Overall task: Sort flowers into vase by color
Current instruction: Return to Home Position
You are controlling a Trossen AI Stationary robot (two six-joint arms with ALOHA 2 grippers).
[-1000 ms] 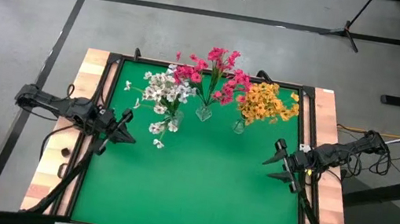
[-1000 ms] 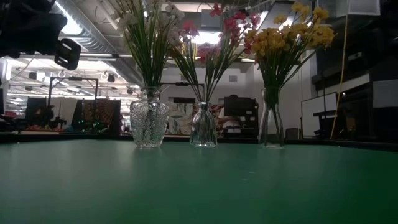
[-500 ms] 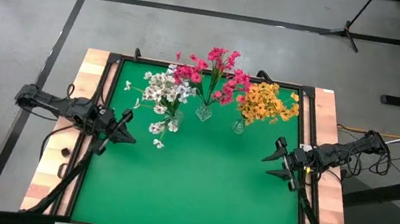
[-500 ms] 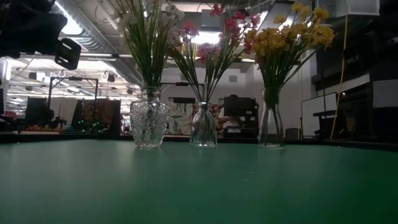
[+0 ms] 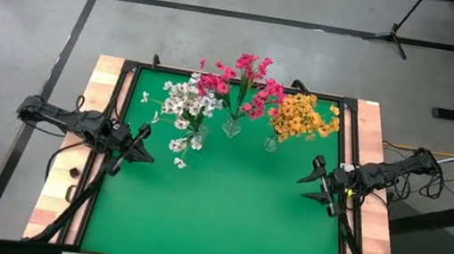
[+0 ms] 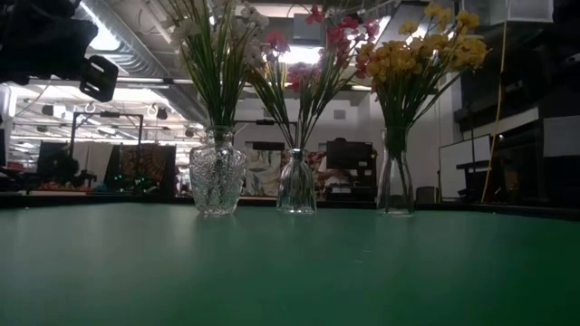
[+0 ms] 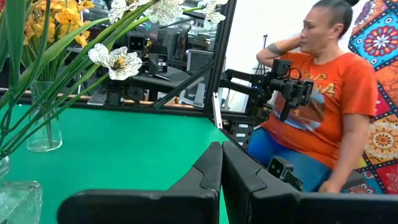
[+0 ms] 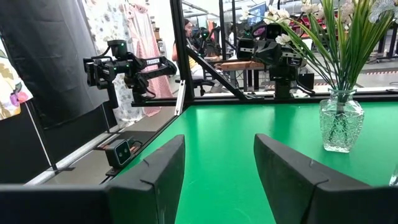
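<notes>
Three glass vases stand in a row near the table's far edge. The left vase [image 6: 217, 181] holds white flowers [image 5: 185, 103], the middle vase [image 6: 296, 186] magenta-pink flowers [image 5: 239, 79], and the right vase [image 6: 396, 181] yellow-orange flowers [image 5: 301, 116]. Some white sprigs [image 5: 179, 149] droop toward the near side. My left gripper [image 7: 221, 165] waits shut at the table's left edge [image 5: 145, 144], pointing level across the mat. My right gripper [image 8: 217, 162] waits open at the right edge [image 5: 311, 183], with nothing between its fingers.
A green mat [image 5: 214, 215] covers the table inside a black frame [image 5: 346, 145], with wooden strips [image 5: 68, 166] at both sides. A person in an orange shirt [image 7: 323, 99] sits beyond the table's right edge. White blossoms [image 7: 115, 59] hang close to my left gripper.
</notes>
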